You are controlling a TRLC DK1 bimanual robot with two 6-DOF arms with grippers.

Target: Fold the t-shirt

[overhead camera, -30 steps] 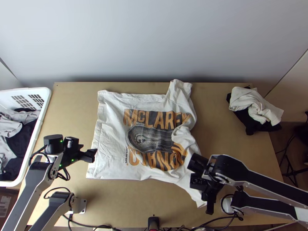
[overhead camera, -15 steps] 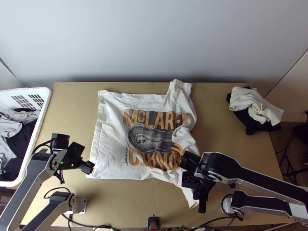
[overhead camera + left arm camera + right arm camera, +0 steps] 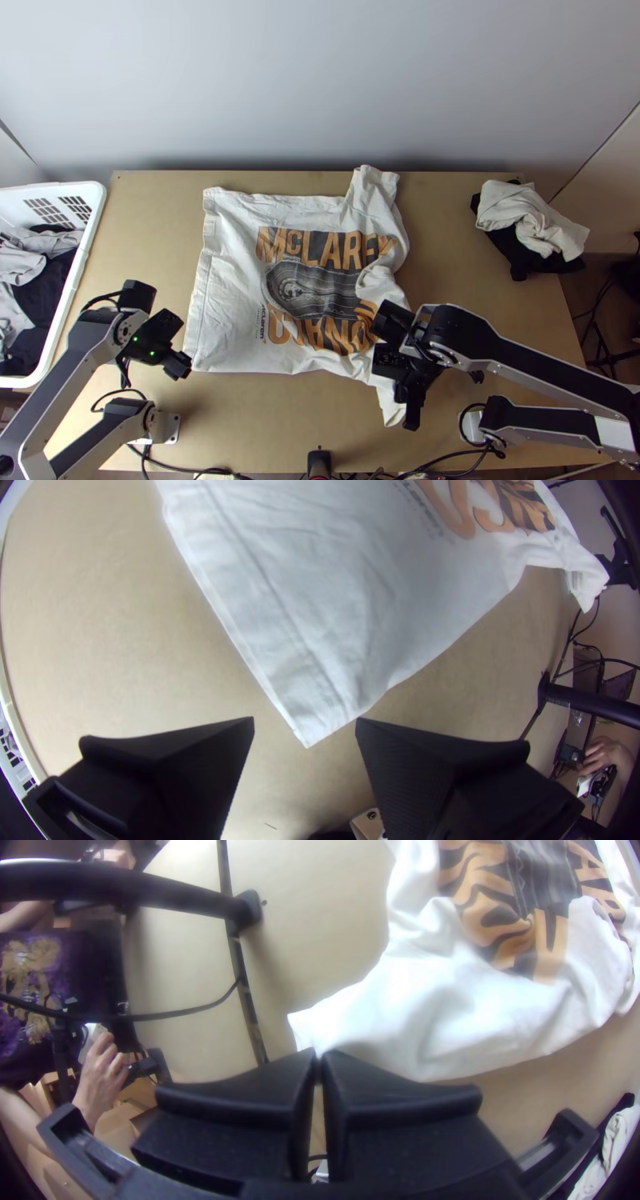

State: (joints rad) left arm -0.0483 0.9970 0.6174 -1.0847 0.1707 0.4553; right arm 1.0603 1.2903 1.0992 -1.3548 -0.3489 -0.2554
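The white t-shirt lies spread with its print up, hem toward the basket, its sleeve side rumpled. At its near-left corner, my left gripper stands beside the cloth. In the left wrist view, that gripper is open, with the hem corner of the t-shirt just between and beyond its fingertips. My right gripper is at the near sleeve. In the right wrist view, this gripper is shut on the edge of the sleeve of the t-shirt.
A white laundry basket with grey and dark clothes stands at the left. At the right edge of the table lies a pile of white and black cloth. A black post rises at the table's near edge. A person's hand shows beyond that edge.
My right gripper has moved left, carrying the sleeve end with it. The left gripper has come nearer the table's front edge, off the hem and down to the near-left corner.
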